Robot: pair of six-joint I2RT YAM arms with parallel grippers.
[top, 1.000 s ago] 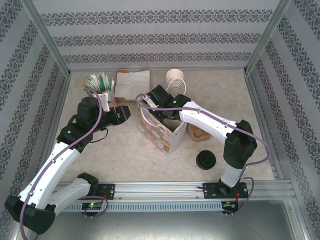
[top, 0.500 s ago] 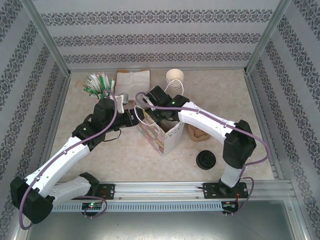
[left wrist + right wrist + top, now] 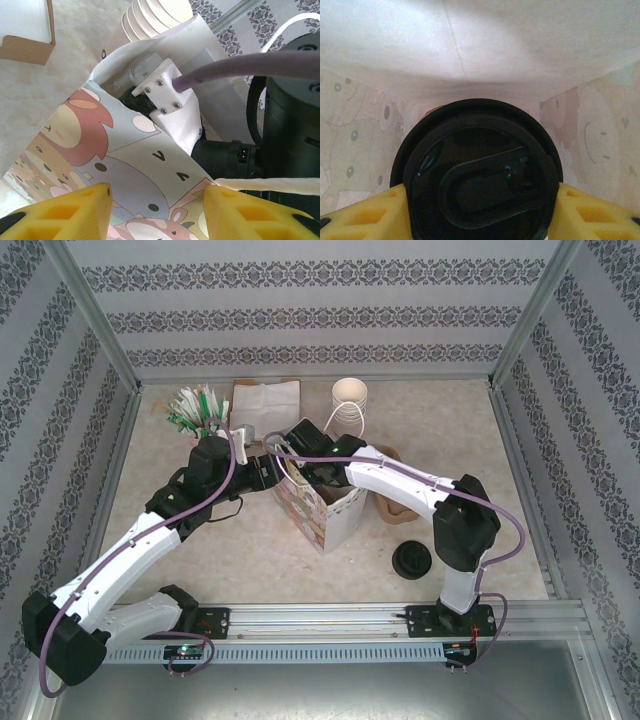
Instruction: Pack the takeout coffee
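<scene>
The right gripper (image 3: 480, 210) clamps the takeout coffee (image 3: 477, 170) upright inside the bag (image 3: 312, 510) for lowering. The left gripper (image 3: 156, 212), half open and empty, stands at the rim to steady it

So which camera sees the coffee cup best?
Right wrist view: the takeout coffee is close up, lid facing it, in the right gripper inside the bag. In the other two, bag and right arm hide it.

patterned striped walls (image 3: 320, 310) around a beige speckled tabletop (image 3: 250, 550)
</scene>
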